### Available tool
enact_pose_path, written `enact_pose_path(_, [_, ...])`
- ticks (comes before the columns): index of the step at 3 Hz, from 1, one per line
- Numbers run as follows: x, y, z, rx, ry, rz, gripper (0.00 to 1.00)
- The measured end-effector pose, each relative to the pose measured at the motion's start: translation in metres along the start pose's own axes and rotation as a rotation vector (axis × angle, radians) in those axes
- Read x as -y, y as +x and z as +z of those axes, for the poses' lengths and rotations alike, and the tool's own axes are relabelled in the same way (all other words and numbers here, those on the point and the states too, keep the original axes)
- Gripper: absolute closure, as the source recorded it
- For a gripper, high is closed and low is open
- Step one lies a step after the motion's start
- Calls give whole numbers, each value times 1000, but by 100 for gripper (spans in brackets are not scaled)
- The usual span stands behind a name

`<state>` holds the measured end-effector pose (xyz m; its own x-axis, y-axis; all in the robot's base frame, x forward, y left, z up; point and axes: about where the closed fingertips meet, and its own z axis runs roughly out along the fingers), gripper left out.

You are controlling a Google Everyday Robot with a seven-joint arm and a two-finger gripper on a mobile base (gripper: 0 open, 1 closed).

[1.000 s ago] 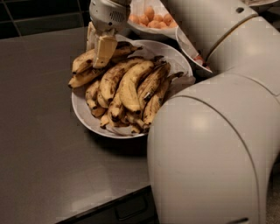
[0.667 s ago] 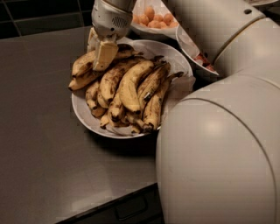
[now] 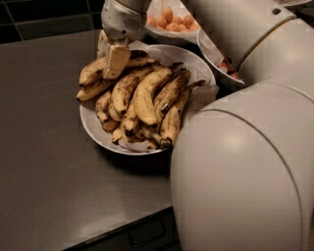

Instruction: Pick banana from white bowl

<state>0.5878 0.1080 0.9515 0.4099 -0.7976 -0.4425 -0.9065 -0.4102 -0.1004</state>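
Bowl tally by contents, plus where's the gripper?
white bowl with bananas: 1
bowl of orange fruit: 1
bowl of red fruit: 1
Total: 3 bowls
gripper: 1, down at the back-left edge of the banana pile, over the white bowl.

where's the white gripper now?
Camera view, upper left: the white gripper is down at the far-left brown-speckled bananas in the wide white bowl, just in front of the bowl of orange fruit.

Long curved banana [image 3: 92, 71], dull yellow, brown-speckled, lies at upper-left edge of pile in wide shallow white bowl [image 3: 92, 128]; hand [image 3: 110, 58] seemingly touching it from above.
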Motion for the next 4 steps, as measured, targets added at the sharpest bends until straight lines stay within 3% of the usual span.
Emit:
enact_pose_path(1, [1,0,-1,1,9,-1,100])
enact_pose_path(4, [-49,-23,-58,-54,252,-86,100])
